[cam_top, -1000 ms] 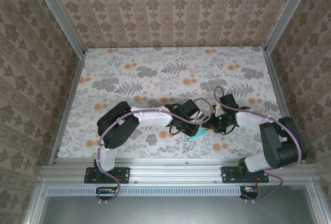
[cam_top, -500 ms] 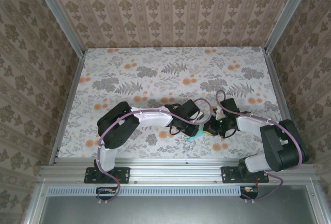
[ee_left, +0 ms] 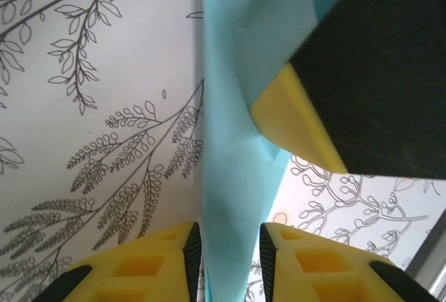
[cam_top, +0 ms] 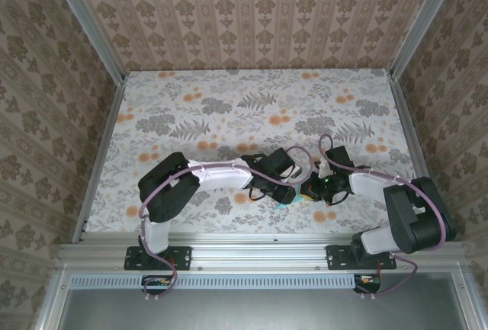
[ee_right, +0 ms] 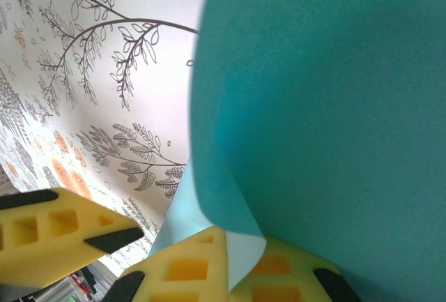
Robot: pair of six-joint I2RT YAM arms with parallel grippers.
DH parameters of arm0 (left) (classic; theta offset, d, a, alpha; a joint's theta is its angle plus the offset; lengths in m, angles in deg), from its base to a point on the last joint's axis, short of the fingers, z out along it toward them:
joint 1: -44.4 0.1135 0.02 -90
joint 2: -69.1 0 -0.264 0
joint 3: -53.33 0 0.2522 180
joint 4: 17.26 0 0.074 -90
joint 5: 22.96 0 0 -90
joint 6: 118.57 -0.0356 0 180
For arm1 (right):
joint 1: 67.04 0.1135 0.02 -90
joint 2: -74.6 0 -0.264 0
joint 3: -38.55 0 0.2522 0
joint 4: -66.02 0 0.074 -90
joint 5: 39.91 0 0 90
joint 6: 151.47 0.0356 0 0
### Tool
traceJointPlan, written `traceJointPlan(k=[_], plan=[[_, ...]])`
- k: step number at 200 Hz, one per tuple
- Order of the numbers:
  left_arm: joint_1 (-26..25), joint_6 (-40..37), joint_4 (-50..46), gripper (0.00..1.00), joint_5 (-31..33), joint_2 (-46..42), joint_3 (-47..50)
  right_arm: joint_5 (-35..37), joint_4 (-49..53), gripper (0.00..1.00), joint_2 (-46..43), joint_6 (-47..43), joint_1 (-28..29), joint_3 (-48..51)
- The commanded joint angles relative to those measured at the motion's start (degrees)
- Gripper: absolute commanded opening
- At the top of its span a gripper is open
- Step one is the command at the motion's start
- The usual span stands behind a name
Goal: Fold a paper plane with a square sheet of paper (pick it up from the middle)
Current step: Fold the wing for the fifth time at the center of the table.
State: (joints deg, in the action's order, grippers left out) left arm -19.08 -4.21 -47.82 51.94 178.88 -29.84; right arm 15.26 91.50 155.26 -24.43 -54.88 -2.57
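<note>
Left gripper (ee_left: 226, 246) opening around paper plane (ee_left: 237, 141); right gripper (ee_right: 143, 254) state unclear, fingers half hidden behind paper.

Your white left arm (cam_top: 217, 174) stretched low to the right, its yellow-fingered left hand (ee_left: 230, 236) opening around the folded light turquoise paper plane (ee_left: 230, 141), your right arm (cam_top: 374, 181) bent inward, right hand (ee_right: 136, 250) facing it closely, grip unclear

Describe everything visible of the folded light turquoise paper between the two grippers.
The folded light turquoise paper is thin and creased. A narrow strip of it runs between the fingers of the left gripper, opening around it. Its curled edge lies over one finger of the right gripper.
</note>
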Motion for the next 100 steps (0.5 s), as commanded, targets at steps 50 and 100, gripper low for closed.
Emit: traceJointPlan(k=[50,100], plan=[[-3.93,-3.34,-6.30,0.35,6.64,-0.64,0.49,-1.27,-0.07,0.00,0.98,-0.74,-0.08,0.94],[-4.55,-3.83,-4.66,0.39,6.47,0.56,0.67,-2.84,-1.16,0.00,1.58,-0.31,-0.17,0.87]])
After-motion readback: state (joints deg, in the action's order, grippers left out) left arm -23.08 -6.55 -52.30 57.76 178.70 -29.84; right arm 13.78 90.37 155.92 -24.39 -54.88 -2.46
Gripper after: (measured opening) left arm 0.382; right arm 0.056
